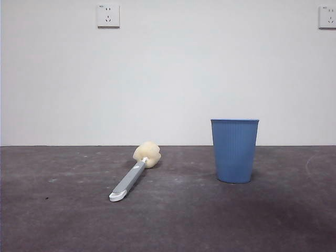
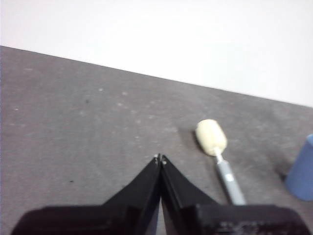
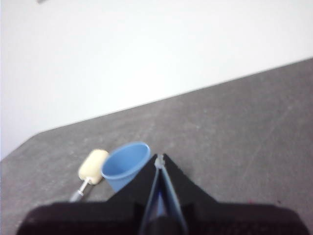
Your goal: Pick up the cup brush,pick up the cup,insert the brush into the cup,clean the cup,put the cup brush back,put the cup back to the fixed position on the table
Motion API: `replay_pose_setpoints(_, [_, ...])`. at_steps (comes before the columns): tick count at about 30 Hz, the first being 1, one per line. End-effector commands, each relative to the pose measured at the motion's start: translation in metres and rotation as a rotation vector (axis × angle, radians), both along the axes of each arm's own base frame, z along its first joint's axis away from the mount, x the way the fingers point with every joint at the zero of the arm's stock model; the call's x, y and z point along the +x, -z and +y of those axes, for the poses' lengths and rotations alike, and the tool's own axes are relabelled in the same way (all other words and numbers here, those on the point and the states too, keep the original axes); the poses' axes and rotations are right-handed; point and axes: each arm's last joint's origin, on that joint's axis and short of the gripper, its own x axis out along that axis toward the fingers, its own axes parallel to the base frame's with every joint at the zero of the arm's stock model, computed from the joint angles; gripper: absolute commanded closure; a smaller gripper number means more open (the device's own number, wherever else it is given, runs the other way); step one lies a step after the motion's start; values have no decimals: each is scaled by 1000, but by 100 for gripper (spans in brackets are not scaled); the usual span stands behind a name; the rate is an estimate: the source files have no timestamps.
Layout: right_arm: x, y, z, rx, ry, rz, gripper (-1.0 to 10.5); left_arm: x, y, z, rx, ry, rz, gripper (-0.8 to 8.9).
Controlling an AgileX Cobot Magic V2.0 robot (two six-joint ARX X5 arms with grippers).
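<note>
The cup brush (image 1: 132, 174) lies flat on the table (image 1: 63, 220), left of centre, its cream sponge head toward the wall and its white tip toward the camera. The blue ribbed cup (image 1: 234, 150) stands upright to its right, apart from the brush. Neither gripper shows in the front view. In the left wrist view my left gripper (image 2: 160, 159) is shut and empty above the table, with the cup brush (image 2: 217, 152) just beyond it to one side. In the right wrist view my right gripper (image 3: 160, 160) is shut and empty, with the cup (image 3: 125, 164) close beside its tips.
A white wall with two power sockets (image 1: 108, 16) rises behind the table. The dark table surface (image 3: 254, 132) stretches wide around both objects.
</note>
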Motion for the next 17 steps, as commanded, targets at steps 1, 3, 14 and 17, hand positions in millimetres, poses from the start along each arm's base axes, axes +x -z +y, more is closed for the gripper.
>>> replay_pose_setpoints(1, [-2, -17, 1, 11, -17, 18, 959, -2, -12, -1, -40, 37, 19, 820])
replay_pose_setpoints(3, [-2, -30, 2, 2, -53, 60, 959, -4, -24, -2, -45, 81, 31, 820])
replay_pose_setpoints(14, [3, -85, 12, -215, -421, 403, 958, -6, -73, -10, 47, 406, 243, 820])
replay_pose_setpoints(17, [5, -94, 15, -247, -512, 476, 958, -5, -78, -12, 71, 499, 303, 820])
